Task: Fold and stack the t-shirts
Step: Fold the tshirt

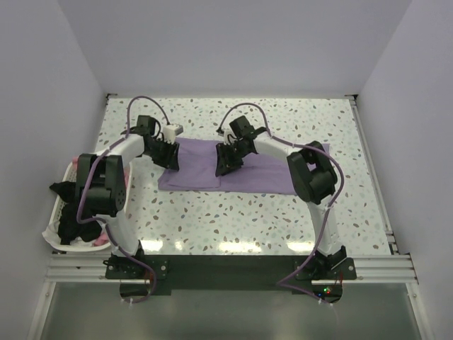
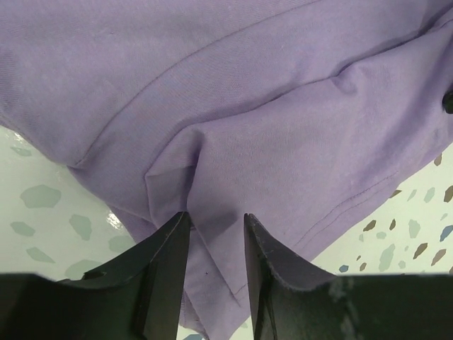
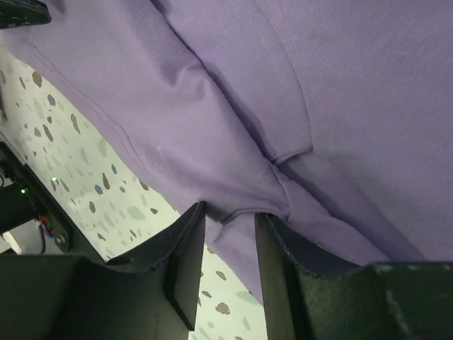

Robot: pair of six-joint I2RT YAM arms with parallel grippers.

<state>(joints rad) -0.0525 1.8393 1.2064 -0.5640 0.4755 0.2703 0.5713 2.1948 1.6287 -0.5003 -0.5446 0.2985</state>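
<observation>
A lilac-purple t-shirt (image 1: 269,173) lies flat across the middle of the table, folded into a wide strip. My left gripper (image 1: 170,157) is down at the strip's left end. In the left wrist view its jaws (image 2: 216,216) stand apart, with a crease of the lilac cloth (image 2: 248,106) running between the fingertips. My right gripper (image 1: 225,164) sits on the shirt near its middle. Seen from the right wrist, its jaws (image 3: 230,210) are also apart, straddling a puckered hem of the cloth (image 3: 318,71) at the shirt's edge. Neither gripper visibly pinches the cloth.
A white laundry basket (image 1: 51,234) stands at the table's left edge beside the left arm. It holds black clothes (image 1: 71,212) and something pink (image 1: 99,242). Speckled tabletop (image 1: 233,219) shows in front of the shirt. Walls close in the table at the back and sides.
</observation>
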